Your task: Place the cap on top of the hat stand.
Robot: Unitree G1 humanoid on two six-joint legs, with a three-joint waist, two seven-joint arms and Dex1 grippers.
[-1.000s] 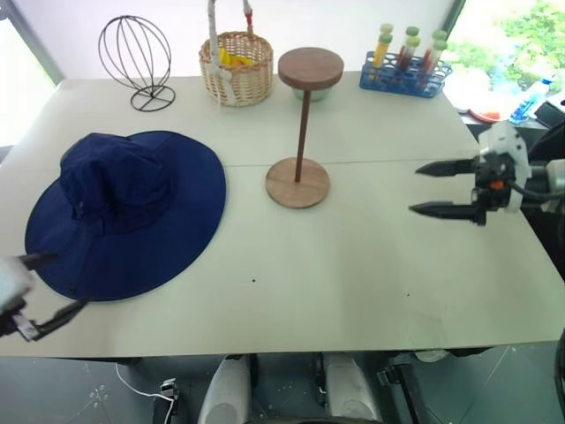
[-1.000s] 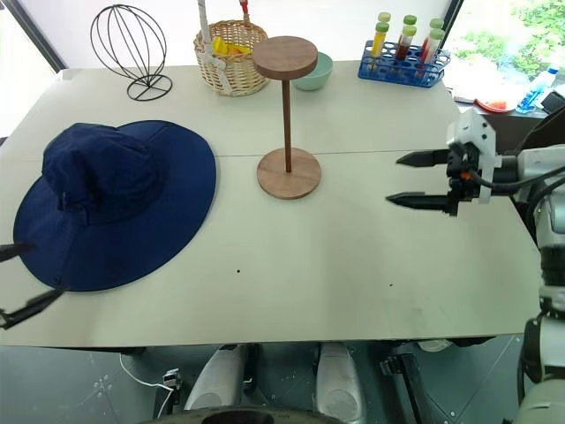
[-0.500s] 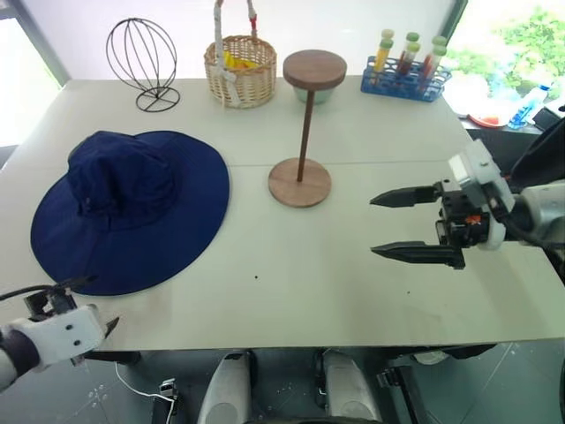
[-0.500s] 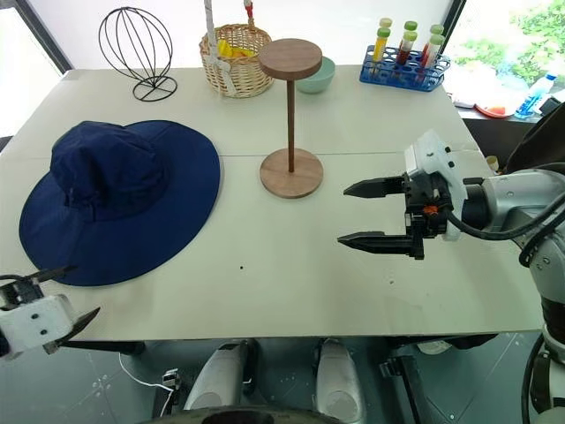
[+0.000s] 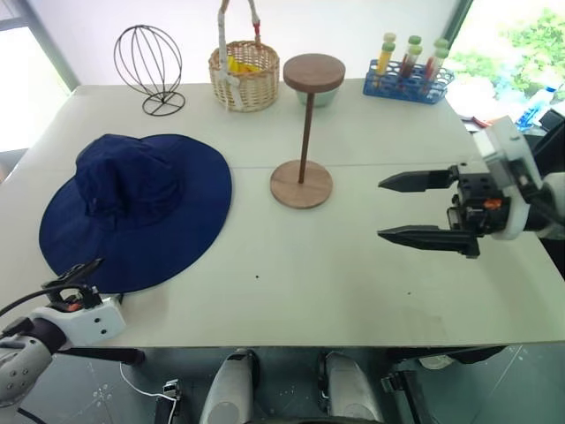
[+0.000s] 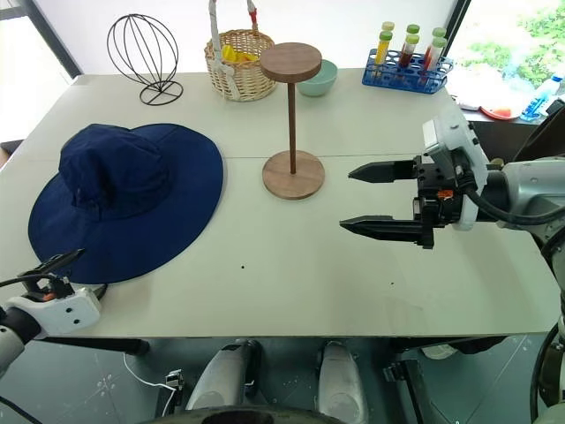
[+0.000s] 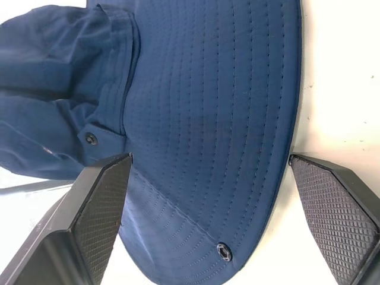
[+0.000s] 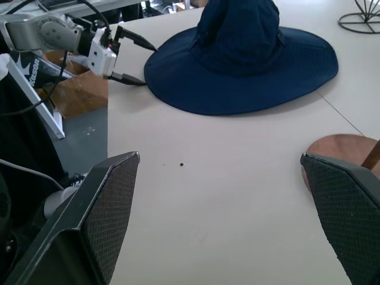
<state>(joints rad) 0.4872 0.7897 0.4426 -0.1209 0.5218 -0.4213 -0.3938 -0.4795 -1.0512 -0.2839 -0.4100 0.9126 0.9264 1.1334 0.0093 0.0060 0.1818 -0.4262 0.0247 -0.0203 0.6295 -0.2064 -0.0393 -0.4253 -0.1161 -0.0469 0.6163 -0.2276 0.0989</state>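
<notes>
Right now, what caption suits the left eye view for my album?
Cap lies flat beside the empty hat stand, open left gripper at its brim, open right gripper waiting.

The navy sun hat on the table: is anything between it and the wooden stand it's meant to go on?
Nothing visible stands between them. The navy sun hat lies flat on the table, with bare tabletop between its brim and the wooden hat stand. The wicker basket and wire globe stand sit farther back, off that path.
</notes>
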